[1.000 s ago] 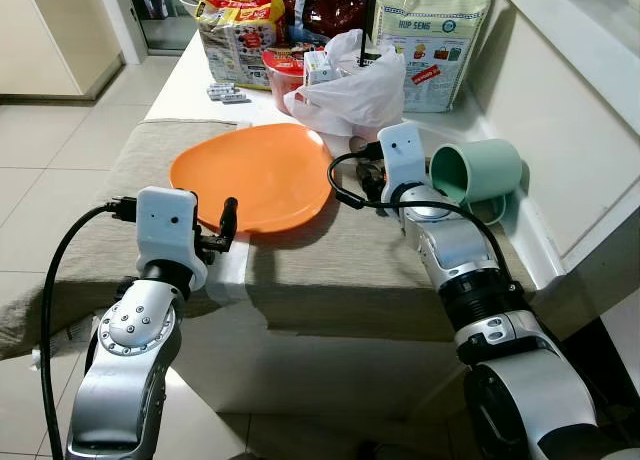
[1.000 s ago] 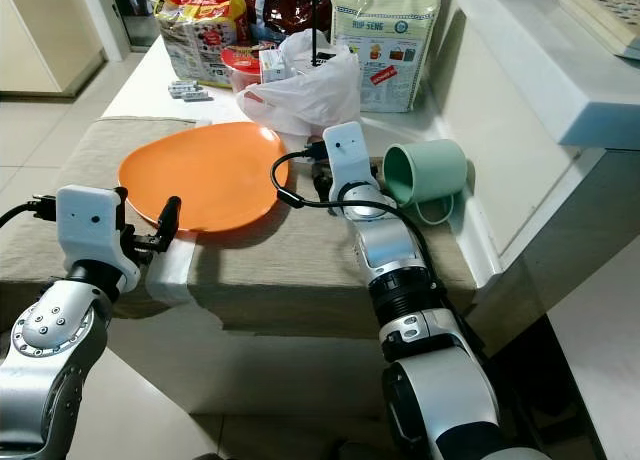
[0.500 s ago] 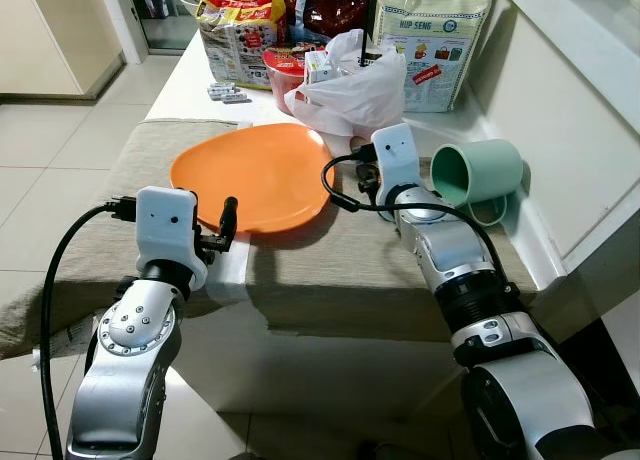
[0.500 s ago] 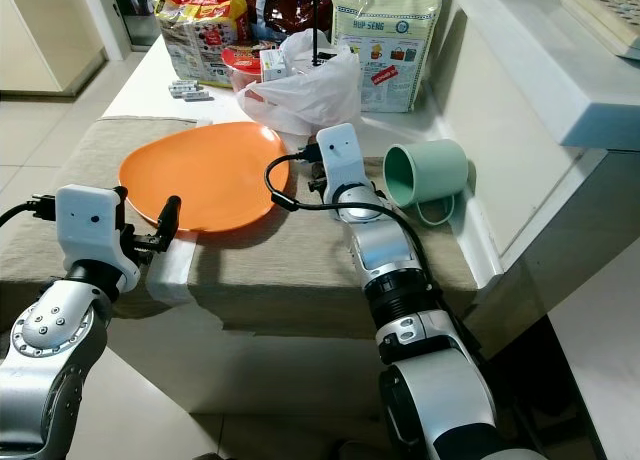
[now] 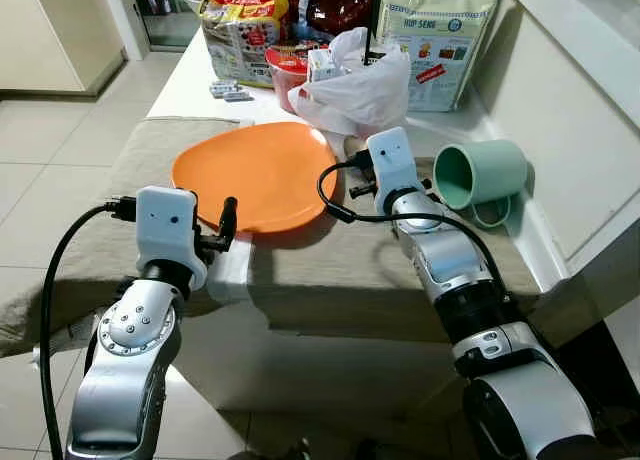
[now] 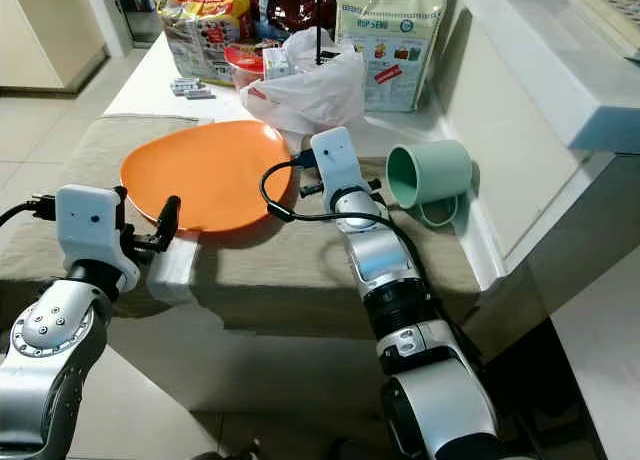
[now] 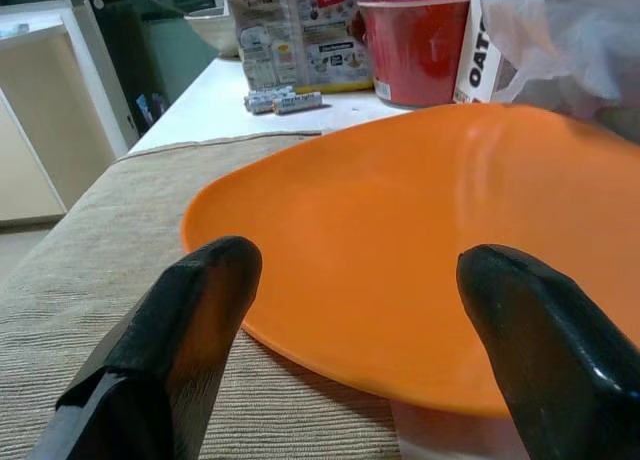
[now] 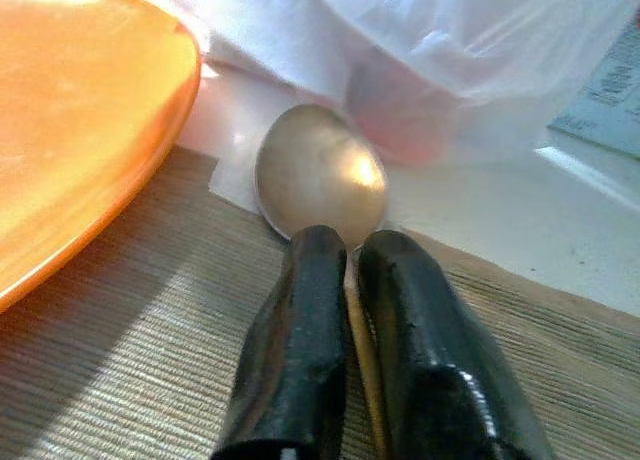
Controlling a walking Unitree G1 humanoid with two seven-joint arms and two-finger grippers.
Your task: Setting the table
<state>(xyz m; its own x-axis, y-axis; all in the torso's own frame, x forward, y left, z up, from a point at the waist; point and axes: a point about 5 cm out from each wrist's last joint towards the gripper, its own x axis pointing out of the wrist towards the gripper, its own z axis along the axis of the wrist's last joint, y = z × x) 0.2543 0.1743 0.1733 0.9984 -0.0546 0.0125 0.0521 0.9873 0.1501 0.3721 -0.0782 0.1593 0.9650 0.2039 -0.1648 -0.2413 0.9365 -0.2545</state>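
An orange plate (image 5: pixel 255 175) lies on the beige table mat (image 5: pixel 340 260). My left gripper (image 7: pixel 355 270) is open at the plate's near left rim, one finger on each side of the rim's edge. My right gripper (image 8: pixel 348 245) is shut on a spoon (image 8: pixel 320 175) by its handle. The spoon's bowl rests at the mat's far edge, between the plate and a white plastic bag (image 5: pixel 355 90). A pale green mug (image 5: pixel 480 175) lies on its side to the right of my right wrist, its mouth facing the arm.
Snack bags (image 5: pixel 240 25), a red tub (image 5: pixel 285 65), a large printed bag (image 5: pixel 435 35) and small batteries (image 5: pixel 228 94) crowd the table's far end. A white ledge and wall (image 5: pixel 570 150) run along the right. Tiled floor (image 5: pixel 50 150) lies to the left.
My right gripper has shifted left toward the plate with the spoon in it. The left arm, the plate and the mug have stayed put.
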